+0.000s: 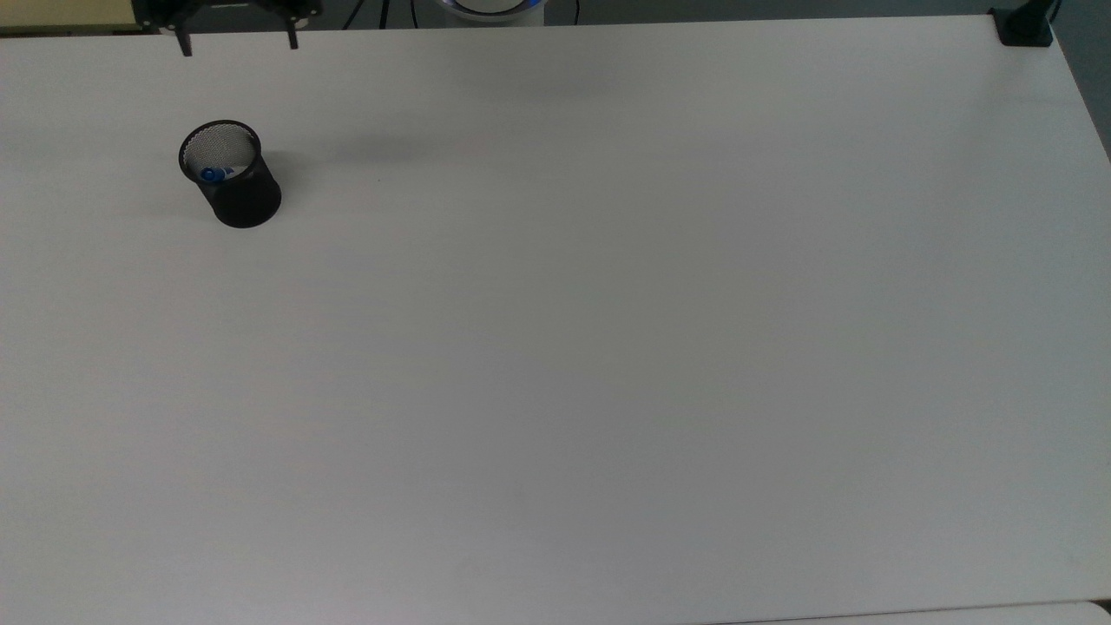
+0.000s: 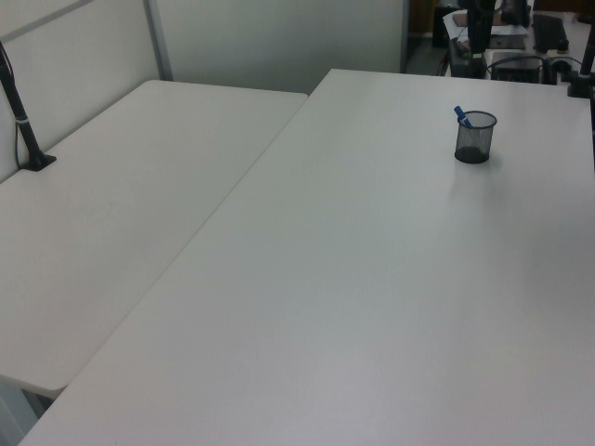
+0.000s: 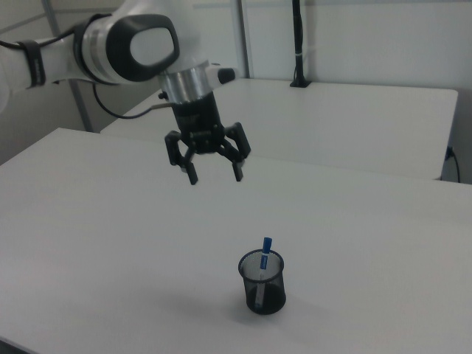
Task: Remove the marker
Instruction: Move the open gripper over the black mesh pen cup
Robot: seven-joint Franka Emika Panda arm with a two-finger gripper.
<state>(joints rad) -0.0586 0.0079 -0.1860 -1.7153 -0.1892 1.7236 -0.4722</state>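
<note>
The marker (image 3: 263, 262) stands inside a black mesh cup (image 3: 262, 284), its blue cap poking above the rim. In the top view the marker's blue end (image 1: 211, 174) shows through the mouth of the cup (image 1: 233, 178); in the left view the marker (image 2: 462, 115) leans in the cup (image 2: 474, 137). My gripper (image 3: 215, 173) hangs open and holds nothing, well above the table, up and to the left of the cup in the right view. Its fingertips (image 1: 184, 48) show at the top view's upper edge, above the cup.
The cup stands on a large white table (image 1: 608, 347). A second white table (image 2: 112, 214) adjoins it on the left view's left. A black clamp post (image 1: 1024, 26) sits at the top view's upper right corner. Equipment and cables (image 2: 521, 56) lie beyond the table's far edge.
</note>
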